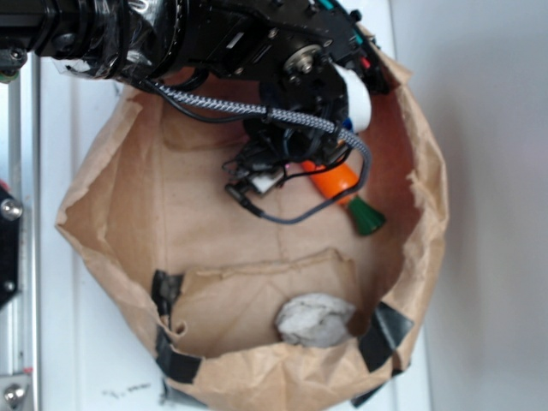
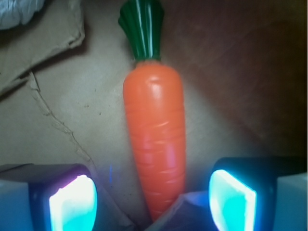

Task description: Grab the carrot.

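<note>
One carrot (image 2: 155, 139) is seen lying on the floor of a brown paper bag (image 1: 111, 163), its long axis running away from the end effector (image 2: 153, 199), green stem at the far end. In the wrist view the two pads (image 2: 72, 204) are spread wide to either side of the pointed tip, gripping nothing. In the exterior view the arm and a braided cable (image 1: 248, 110) hide part of the carrot; a crumpled paper ball (image 1: 312, 321) is shown well apart, near the bag's taped wall.

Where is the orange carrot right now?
The carrot lies on the brown paper bag's floor, toward its right wall in the exterior view. In the wrist view it sits between the open tool's two pads, green stem pointing away.
</note>
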Available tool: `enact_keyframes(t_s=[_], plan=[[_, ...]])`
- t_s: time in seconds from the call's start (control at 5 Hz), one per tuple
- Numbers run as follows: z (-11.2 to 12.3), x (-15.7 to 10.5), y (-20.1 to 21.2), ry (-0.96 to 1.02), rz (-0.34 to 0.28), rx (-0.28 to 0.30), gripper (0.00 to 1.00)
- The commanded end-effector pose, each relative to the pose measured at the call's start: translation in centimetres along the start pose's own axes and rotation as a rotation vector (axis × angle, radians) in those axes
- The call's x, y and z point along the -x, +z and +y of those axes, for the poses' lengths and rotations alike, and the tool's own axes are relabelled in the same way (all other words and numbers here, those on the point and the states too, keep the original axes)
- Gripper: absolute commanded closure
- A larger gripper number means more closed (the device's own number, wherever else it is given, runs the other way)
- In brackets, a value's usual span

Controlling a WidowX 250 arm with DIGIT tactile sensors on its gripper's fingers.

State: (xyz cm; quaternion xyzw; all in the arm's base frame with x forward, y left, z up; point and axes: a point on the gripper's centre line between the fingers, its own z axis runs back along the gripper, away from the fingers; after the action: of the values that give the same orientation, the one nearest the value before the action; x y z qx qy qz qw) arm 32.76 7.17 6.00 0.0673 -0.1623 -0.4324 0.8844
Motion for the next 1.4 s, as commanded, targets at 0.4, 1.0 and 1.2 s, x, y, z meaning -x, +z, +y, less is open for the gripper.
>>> enact_keyframes(t_s=[0.4,1.0,1.2], plan=[[-2.1,-2.6,-3.3,-0.024,0.105,-0.016,0.0],[-1.4,-1.8,-3.8,-0.007,0.106,-0.035,1.0],[-1.1,-1.7,-3.4,-0.002,0.091,-0.03,1.0]])
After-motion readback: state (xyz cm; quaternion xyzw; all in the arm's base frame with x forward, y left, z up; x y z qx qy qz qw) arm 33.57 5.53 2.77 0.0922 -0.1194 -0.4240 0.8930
